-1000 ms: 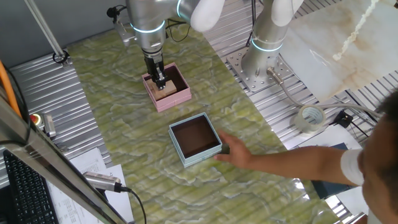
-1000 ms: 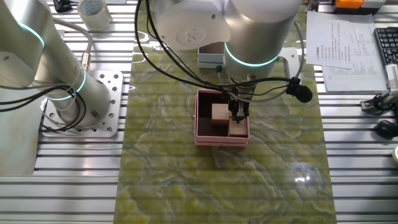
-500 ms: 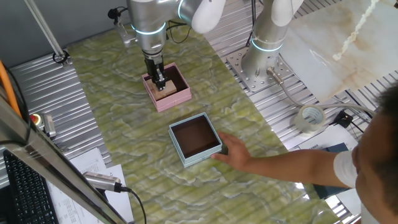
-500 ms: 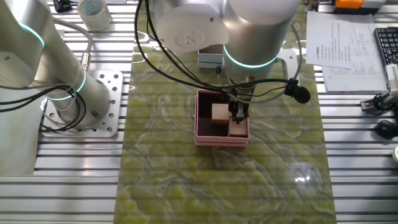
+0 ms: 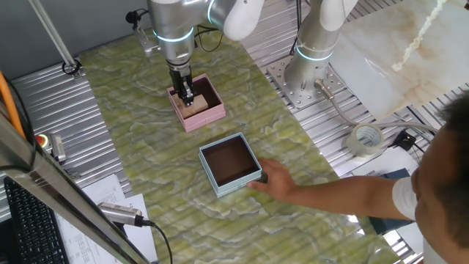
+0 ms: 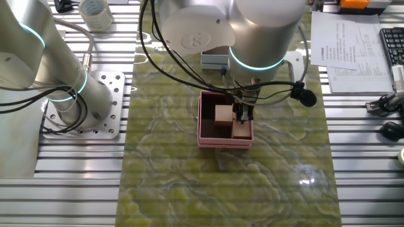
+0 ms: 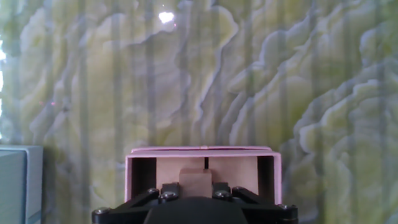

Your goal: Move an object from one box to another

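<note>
The small pink box stands on the green marbled mat; it also shows in the other fixed view and the hand view. My gripper reaches down into it, as the other fixed view also shows. In the hand view the small tan wooden cube sits tight between the jaws, so the gripper looks shut on it. The light blue box with a dark brown inside stands nearer the front. It is partly hidden behind my arm in the other fixed view and lies at the left edge of the hand view.
A person's hand rests against the blue box's right corner. A second tan block lies in the pink box. A second arm's base stands at the mat's edge. A tape roll lies on the slatted table.
My gripper stays in the pink box, with at most a slight rise. The person's hand by the blue box has shifted a little.
</note>
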Robot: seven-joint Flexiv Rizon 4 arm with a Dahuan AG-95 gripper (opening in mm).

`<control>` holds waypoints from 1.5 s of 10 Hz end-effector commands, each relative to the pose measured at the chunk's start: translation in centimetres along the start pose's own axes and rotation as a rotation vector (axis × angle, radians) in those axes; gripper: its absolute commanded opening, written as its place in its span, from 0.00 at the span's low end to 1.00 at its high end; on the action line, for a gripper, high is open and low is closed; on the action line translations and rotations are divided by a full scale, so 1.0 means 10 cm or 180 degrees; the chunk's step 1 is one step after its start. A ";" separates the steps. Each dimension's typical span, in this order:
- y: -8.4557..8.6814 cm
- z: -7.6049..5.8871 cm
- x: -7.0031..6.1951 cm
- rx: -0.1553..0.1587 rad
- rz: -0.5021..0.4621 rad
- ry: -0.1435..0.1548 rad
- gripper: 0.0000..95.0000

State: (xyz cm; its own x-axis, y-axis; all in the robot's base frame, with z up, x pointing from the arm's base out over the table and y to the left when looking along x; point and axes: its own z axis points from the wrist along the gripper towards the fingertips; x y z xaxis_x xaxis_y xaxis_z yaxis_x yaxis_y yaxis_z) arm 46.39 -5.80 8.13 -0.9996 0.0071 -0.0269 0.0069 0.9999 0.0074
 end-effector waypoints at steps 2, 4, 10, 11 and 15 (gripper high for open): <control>-0.02 -0.20 0.00 -0.0026 -0.0048 0.0048 0.00; 0.03 -0.37 -0.03 -0.0069 -0.0005 0.0088 0.00; 0.49 -0.61 -0.15 -0.0077 0.0268 0.0151 0.00; 0.56 -0.63 -0.16 -0.0068 0.0303 0.0158 0.00; 0.90 -0.67 -0.20 -0.0059 0.0447 0.0160 0.00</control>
State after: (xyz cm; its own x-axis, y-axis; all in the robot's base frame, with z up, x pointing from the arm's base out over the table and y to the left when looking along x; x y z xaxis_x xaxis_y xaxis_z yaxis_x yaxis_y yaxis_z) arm 48.37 3.69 14.92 -0.9880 0.1518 0.0278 0.1525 0.9880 0.0247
